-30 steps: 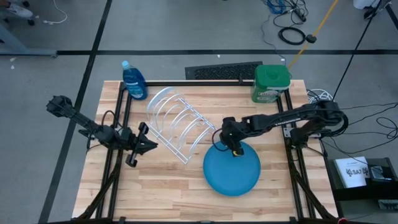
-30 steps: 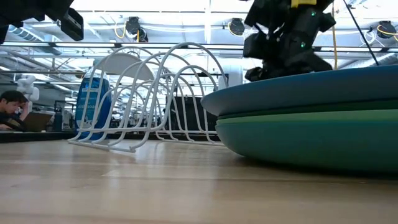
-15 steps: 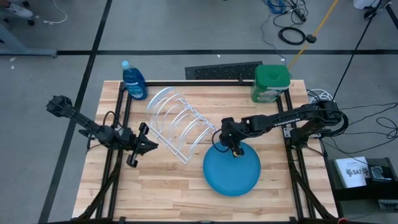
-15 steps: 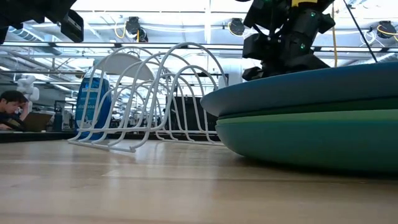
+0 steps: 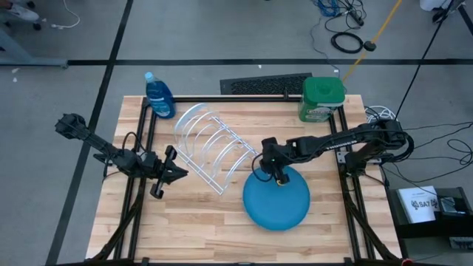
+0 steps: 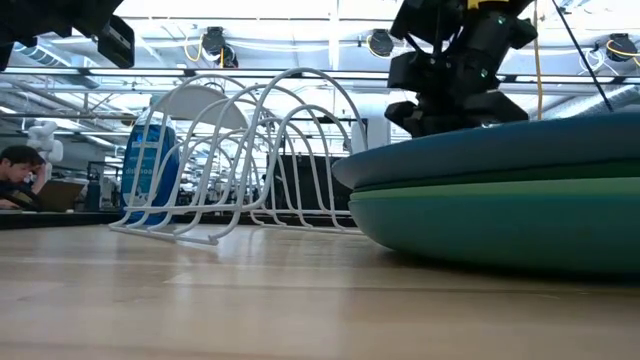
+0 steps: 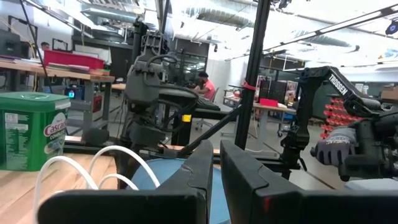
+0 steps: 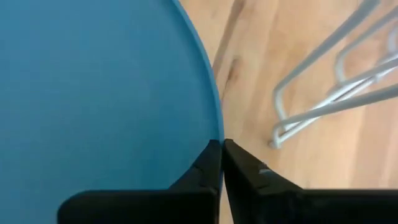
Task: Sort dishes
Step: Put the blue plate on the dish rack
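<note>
- Since the earlier frames, little has changed: the right gripper (image 5: 278, 179) is seen shifted very slightly at the rim of the plate stack, whose top plate now sits a touch differently, while the left arm is unchanged.
- High view: the blue plate (image 5: 276, 201) is shown on top of the stack, on the wooden table (image 5: 192, 222) toward the right arm's side, just beside the white wire rack (image 5: 212, 145). The right gripper is placed over the stack's rim nearest the rack. The left gripper (image 5: 168, 173) is held above bare table on the other side of the rack, well apart from the plates. A blue bottle (image 5: 158, 94) and a green-lidded tub (image 5: 322, 99) stand at the far edge.
- Low view: the blue plate (image 6: 500, 152) is seen lying on a green plate (image 6: 500, 186). The right gripper (image 6: 445, 118) is set down on the top plate's far edge.
- Left wrist view: the left gripper (image 7: 216, 163) is shown with its fingers nearly together, nothing between them.
- Right wrist view: the right gripper (image 8: 221, 163) is shown with its fingertips closed together at the blue plate's (image 8: 99, 93) rim; whether the rim is pinched cannot be told.
</note>
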{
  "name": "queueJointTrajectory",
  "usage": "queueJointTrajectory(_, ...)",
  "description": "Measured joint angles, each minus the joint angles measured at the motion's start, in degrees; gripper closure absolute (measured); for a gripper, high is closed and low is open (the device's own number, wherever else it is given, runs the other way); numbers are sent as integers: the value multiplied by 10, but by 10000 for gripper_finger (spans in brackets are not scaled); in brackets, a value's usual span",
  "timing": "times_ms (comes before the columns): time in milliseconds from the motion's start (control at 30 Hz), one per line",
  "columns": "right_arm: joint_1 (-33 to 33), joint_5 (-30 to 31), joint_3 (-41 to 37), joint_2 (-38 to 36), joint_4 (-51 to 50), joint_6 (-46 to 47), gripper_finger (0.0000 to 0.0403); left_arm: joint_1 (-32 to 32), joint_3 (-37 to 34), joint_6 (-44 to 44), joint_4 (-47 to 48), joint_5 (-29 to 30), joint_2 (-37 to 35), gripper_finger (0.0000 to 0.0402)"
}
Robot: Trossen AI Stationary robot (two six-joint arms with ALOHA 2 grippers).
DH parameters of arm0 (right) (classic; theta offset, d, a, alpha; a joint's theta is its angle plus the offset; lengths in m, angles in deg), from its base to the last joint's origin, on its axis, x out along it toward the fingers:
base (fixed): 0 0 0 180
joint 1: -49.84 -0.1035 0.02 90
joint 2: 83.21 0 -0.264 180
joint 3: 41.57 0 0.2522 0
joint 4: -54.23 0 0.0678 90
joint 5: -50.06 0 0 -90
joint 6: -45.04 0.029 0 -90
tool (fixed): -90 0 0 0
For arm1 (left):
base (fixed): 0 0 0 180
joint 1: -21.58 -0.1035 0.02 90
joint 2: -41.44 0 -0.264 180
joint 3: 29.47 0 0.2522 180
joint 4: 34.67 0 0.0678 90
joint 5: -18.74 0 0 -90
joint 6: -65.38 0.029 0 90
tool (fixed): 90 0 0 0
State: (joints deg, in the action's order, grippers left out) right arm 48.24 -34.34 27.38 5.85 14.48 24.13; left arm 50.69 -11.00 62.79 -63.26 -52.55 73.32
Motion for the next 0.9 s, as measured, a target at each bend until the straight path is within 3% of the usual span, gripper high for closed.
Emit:
queueJointTrajectory(433, -35, 75, 122, 0, -83, -54, 403, 0, 0, 0, 0, 3, 0, 371)
queueJointTrajectory(667, -60, 125, 194, 0, -129, -75, 403, 0, 0, 0, -4, 43, 0, 371)
queueJointTrajectory(900, -66, 200, 200, 0, -124, -89, 403, 0, 0, 0, -2, 56, 0, 371)
